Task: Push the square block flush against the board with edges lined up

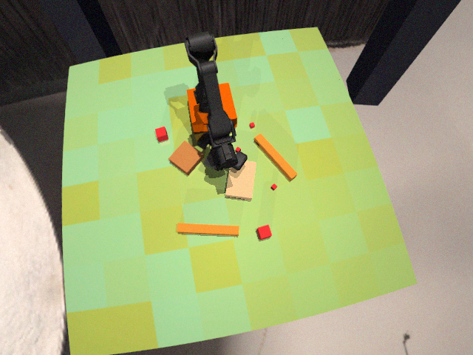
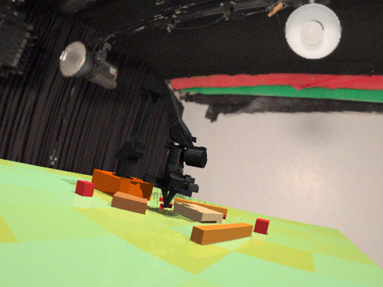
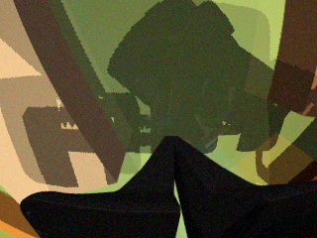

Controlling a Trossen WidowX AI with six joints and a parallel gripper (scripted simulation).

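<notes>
The brown square block lies flat, turned at an angle to the board. The beige board lies flat to its right in the top view, with a wide gap between them. My gripper is shut and empty, pointing down low over the gap between block and board. In the top view its fingertips are hidden under the arm. The wrist view shows the board on the left and the block on the right, neither touching the fingertips.
One orange bar lies right of the board, another in front. Larger red cubes stand behind the block and front right. Small red cubes lie near the board. The orange base is behind.
</notes>
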